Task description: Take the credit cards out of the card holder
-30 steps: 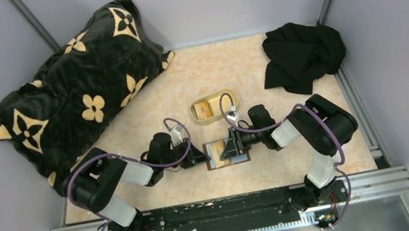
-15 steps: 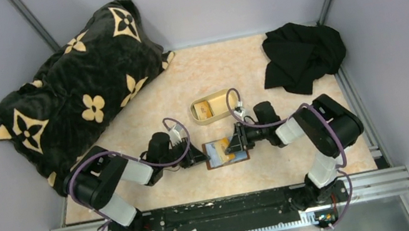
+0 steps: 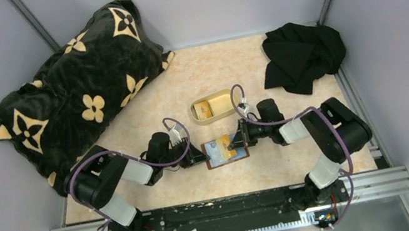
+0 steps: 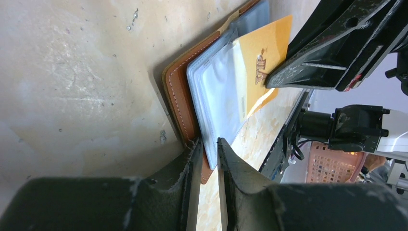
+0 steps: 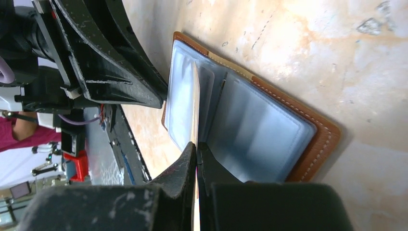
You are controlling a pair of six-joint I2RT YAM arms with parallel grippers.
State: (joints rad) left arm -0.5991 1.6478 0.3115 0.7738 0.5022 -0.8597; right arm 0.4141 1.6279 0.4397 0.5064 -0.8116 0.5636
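Note:
The card holder lies open on the table, brown outside and pale blue-grey inside. My left gripper is shut on its near edge, with the brown panel and a clear sleeve between the fingers. An orange-tan credit card sticks partly out of a sleeve. My right gripper is shut on that card, which shows edge-on in the right wrist view. In the top view the left gripper is at the holder's left side and the right gripper at its upper right.
A tan oval tray behind the holder has a card in it. A large black cushion with gold flowers fills the back left. A black cloth lies at the back right. Walls enclose the table.
My right gripper has closed on the orange-tan card and drawn back a little to the right. The left gripper has kept its hold and place.

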